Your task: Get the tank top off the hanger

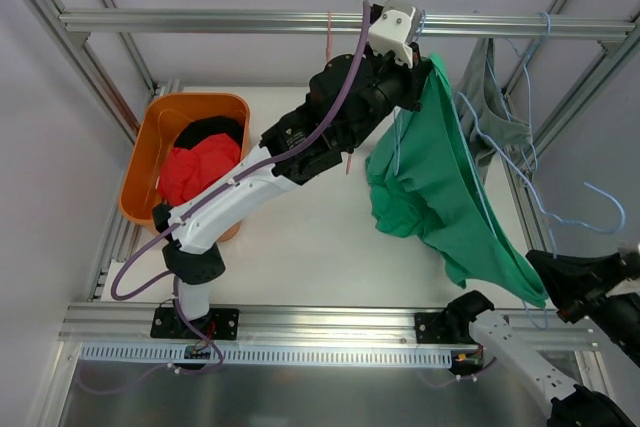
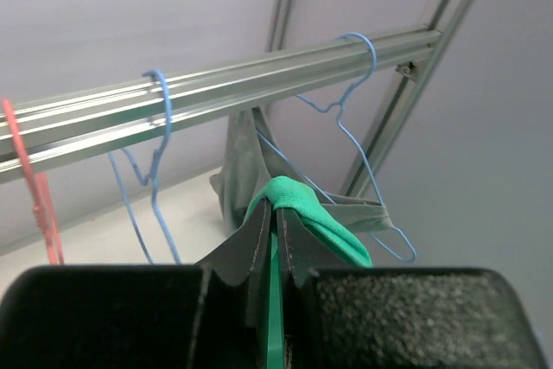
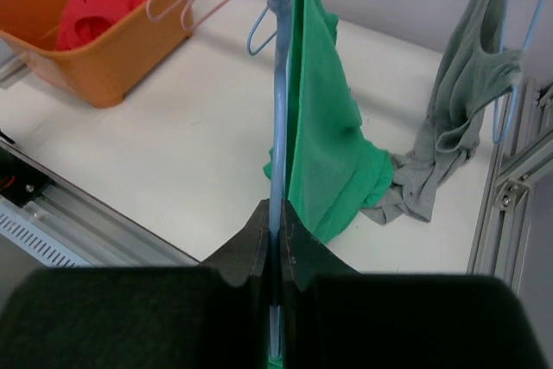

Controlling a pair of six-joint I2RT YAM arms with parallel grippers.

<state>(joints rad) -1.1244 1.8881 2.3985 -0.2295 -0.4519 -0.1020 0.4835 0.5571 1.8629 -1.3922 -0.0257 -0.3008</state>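
Note:
The green tank top (image 1: 440, 177) hangs stretched between my two grippers above the table. My left gripper (image 1: 430, 60) is up by the top rail, shut on a bunched strap of the top (image 2: 315, 213); the pinch shows in the left wrist view (image 2: 276, 213). My right gripper (image 1: 538, 265) is low at the near right, shut on the thin blue hanger (image 3: 281, 84), its tips (image 3: 278, 212) closed on the wire. The green top (image 3: 324, 127) drapes along the right side of that wire, and its lower end touches the table.
A grey tank top (image 1: 495, 112) hangs on another blue hanger from the rail (image 1: 250, 20) at the right, its hem on the table (image 3: 415, 196). More blue hangers (image 2: 160, 118) and a pink one (image 2: 39, 205) hang there. An orange bin (image 1: 150, 147) of clothes stands at the left.

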